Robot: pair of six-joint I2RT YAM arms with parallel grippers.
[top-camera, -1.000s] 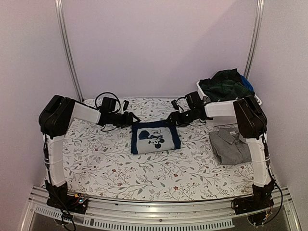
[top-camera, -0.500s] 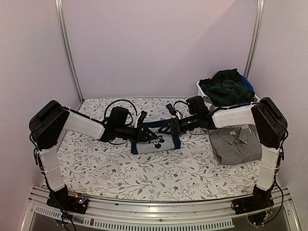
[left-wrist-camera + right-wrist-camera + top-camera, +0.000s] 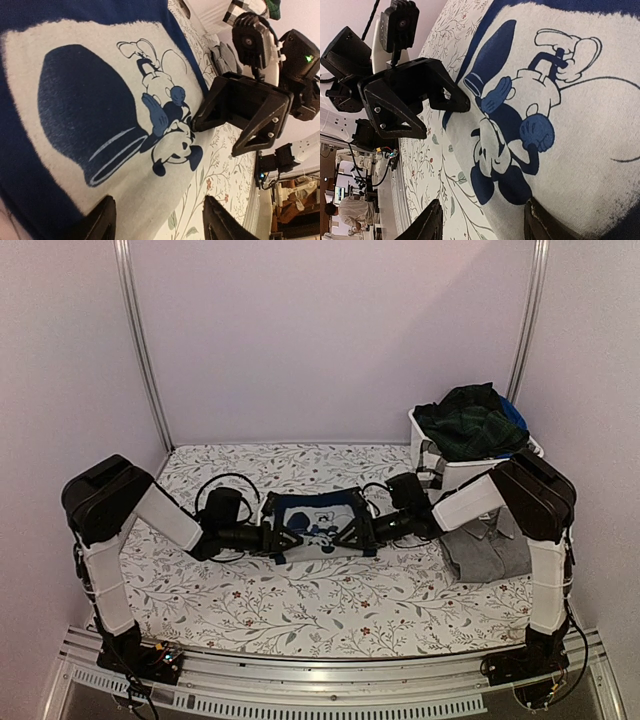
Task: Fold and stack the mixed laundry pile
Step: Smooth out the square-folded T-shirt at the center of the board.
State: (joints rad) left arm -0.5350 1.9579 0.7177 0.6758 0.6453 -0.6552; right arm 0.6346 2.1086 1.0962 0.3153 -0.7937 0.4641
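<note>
Grey garment partly behind right arm

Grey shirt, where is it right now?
In the top view, the grey shirt lies at the right, in front of the white bin and right of the navy shirt.

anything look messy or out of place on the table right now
Nothing damaged or spilled. The navy shirt lies folded flat mid-table, the grey shirt folded at the right. The only untidy spot is the white bin at the back right, where a green plaid garment is heaped loosely above the rim.
</note>
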